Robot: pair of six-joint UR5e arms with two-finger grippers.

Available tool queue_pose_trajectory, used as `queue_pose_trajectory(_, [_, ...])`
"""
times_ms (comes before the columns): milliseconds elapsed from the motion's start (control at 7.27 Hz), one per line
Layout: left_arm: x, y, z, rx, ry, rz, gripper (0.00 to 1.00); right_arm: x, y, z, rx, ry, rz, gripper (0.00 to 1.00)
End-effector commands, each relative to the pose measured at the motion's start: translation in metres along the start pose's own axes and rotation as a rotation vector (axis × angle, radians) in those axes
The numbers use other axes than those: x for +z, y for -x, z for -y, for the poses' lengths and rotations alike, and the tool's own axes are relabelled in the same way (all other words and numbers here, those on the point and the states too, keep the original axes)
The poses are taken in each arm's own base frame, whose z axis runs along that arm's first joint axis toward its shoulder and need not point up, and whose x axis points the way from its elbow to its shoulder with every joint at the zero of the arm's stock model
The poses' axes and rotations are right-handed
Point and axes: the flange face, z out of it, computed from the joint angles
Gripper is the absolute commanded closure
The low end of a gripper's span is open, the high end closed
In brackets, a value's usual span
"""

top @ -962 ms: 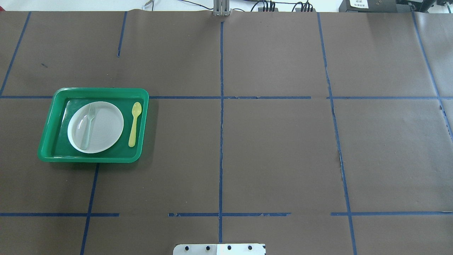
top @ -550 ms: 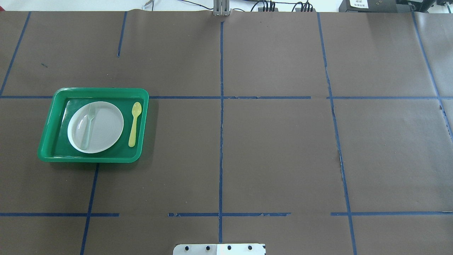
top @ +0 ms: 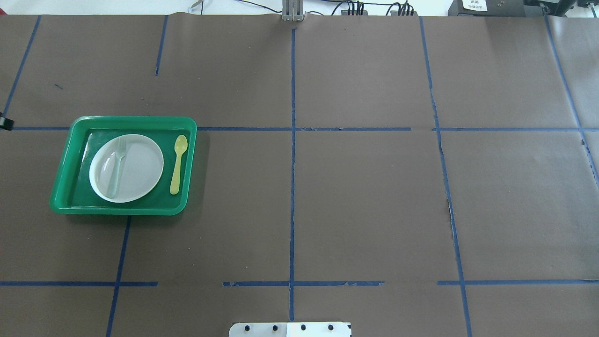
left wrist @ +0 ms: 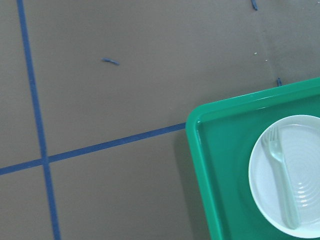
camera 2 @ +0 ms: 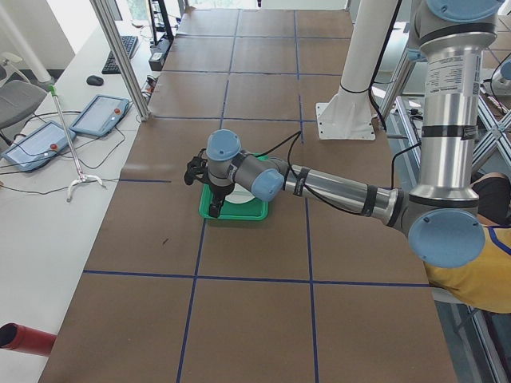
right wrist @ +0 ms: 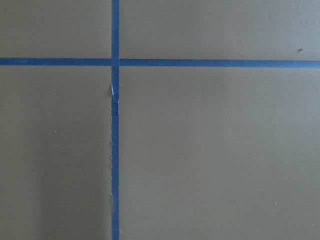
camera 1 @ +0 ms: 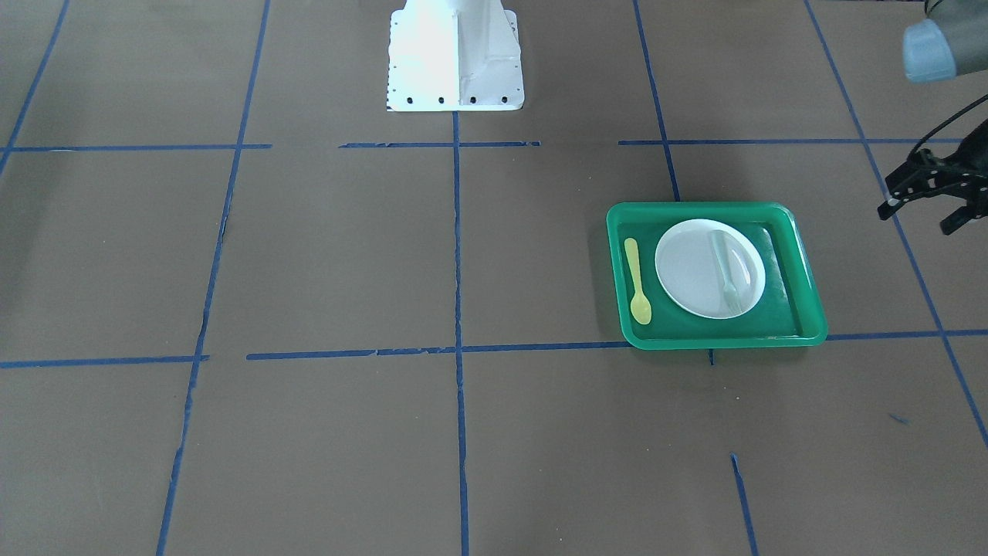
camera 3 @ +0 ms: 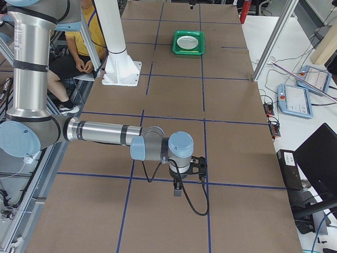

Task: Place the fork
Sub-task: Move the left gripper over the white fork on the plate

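The pale translucent fork (top: 116, 166) lies on a white plate (top: 140, 168) inside a green tray (top: 131, 120), tines toward the far side. It also shows in the front-facing view (camera 1: 724, 266) and the left wrist view (left wrist: 282, 180). My left gripper (camera 1: 920, 218) hangs above the table just beyond the tray's outer side, open and empty. Only its tip shows at the overhead view's left edge (top: 4, 122). My right gripper (camera 3: 179, 187) is far from the tray, over bare table, and I cannot tell whether it is open or shut.
A yellow spoon (top: 178, 164) lies in the tray to the right of the plate. The robot's white base plate (top: 290, 329) sits at the table's near edge. Blue tape lines cross the brown table cover.
The tip of my left gripper has come into the overhead view at its left edge. The fork, plate, spoon and tray have not moved.
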Motion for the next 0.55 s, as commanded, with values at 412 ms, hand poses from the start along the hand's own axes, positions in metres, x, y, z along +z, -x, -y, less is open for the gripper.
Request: queue_pose_trajectory(412, [0.138,-0.135,0.008,-0.137,-0.027,0.090,0.09,0.000,0.000,0.000,0.000,-0.001,0.001,0.00])
